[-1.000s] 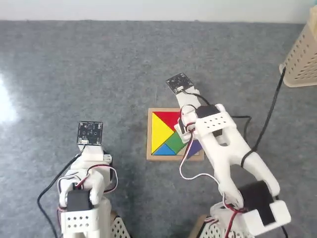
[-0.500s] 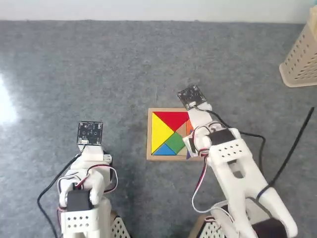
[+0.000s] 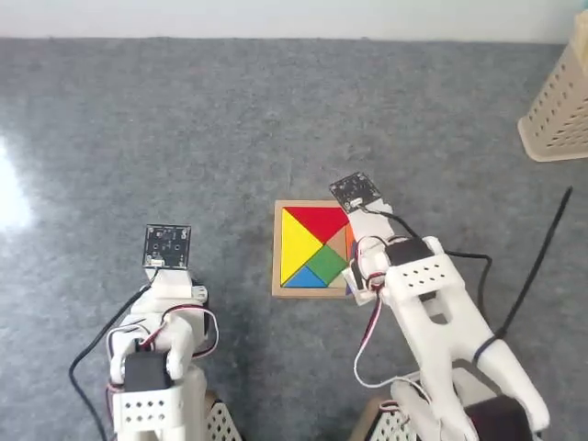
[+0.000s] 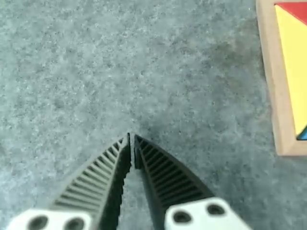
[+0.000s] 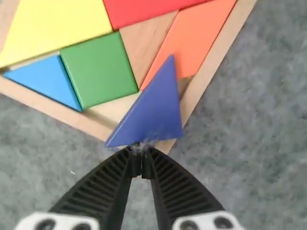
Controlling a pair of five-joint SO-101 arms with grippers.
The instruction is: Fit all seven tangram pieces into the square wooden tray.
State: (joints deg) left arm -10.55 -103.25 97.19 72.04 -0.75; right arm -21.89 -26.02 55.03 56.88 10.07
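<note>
At tray [image 3: 277,248] edge, right hand [image 5: 141,153] farther back.

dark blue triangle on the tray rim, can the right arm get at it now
Likely yes: the right end effector, shut, sits at the edge of the dark blue wooden triangle, which lies uncovered across the square wooden tray's rim.

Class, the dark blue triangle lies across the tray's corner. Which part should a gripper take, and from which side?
Probably the triangle's wide edge at the corner of the tray, approached from outside it, where the right gripper is. That edge sits out on the rim and is free, while the far tip overlaps the orange piece.
</note>
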